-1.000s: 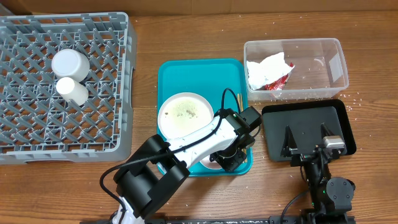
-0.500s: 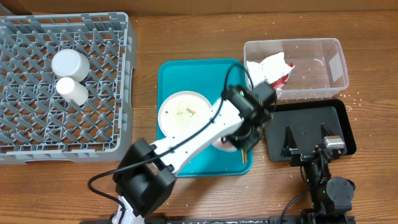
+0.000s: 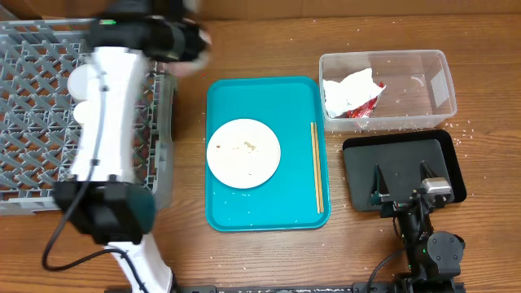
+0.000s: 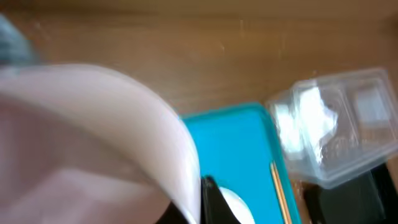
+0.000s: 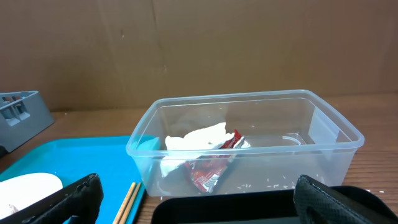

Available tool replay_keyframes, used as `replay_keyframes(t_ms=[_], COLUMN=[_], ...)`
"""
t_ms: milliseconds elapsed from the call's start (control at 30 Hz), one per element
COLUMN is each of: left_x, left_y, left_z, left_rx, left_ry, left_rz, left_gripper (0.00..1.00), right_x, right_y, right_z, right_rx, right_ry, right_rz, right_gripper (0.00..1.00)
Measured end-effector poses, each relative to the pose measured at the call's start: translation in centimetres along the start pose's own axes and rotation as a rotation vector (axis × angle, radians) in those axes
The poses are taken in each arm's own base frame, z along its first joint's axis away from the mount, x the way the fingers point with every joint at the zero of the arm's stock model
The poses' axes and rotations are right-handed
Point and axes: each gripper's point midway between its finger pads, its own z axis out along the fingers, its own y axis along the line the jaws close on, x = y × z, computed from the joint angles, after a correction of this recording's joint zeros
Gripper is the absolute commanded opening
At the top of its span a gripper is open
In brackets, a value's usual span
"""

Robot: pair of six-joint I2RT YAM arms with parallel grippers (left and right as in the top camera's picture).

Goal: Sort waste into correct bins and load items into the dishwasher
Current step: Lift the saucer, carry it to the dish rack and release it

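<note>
Bowl: I am holding a pale, smooth bowl; its curved rim is filling the left half of my left wrist view, right against the lens.
Whereabouts: it is hanging in the air in my left pincer, by the right edge of the grey rack at the back left of the worktop. The overhead view is blurring there, so I am not making out the bowl itself from above.
Left pincer: I am judging it to be clenching the bowl's wall. Two dark fingertips are showing, one on each side of the rim.
Right pincer: it is lying released, fingers spread wide, over the black tray.
Handling: I am reckoning on something light, stiff and hard, with a glossy skin that is likely making it slippery. It is looking liable to chip if dropped onto the rack.
Where to hold: I am favouring the rim wall, one finger inside and one outside.
Writing: nothing is showing on the bowl. The red-and-white wrapper in the clear bin is carrying print too small for reading.
</note>
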Motion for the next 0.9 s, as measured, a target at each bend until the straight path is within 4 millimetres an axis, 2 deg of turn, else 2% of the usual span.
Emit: replay_keyframes(t_ms=[100,200,300,467,533,700,900], left_x=[-4.1,-5.8,-6.8,-7.8,-8.0,-7.4,-6.5], left_y=[3.5,6.3,9.1,15.6,17.5,21.2,23.9], left_z=[-2.1,-3.2,-2.7,1.4,2.5,3.7,3.9], left_rx=[0.004,-0.001,-0.006,0.054,0.102,0.146,0.142], left_ry=[-0.169,-0.247,-0.29,-0.365,-0.407,-0.46,-0.472], left_rz=[0.017,0.014,0.016,0.054,0.103,0.156,0.153], left_gripper=[0.04,0.04,0.04,0.04,0.04,0.04,0.04], right_x=[-0.1,0.0,0.0,0.0,-0.1,0.0,0.0], right_y=[0.0,0.0,0.0,0.0,0.0,0.0,0.0], right_z=[0.0,0.0,0.0,0.0,0.0,0.0,0.0], right_rx=[0.0,0.0,-0.001,0.0,0.0,0.0,0.0], right_ry=[-0.002,-0.002,-0.001,-0.002,-0.002,-0.001,-0.002], right_rz=[0.0,0.0,0.0,0.0,0.0,0.0,-0.001], right_gripper=[1.0,1.0,1.0,1.0,1.0,1.0,1.0])
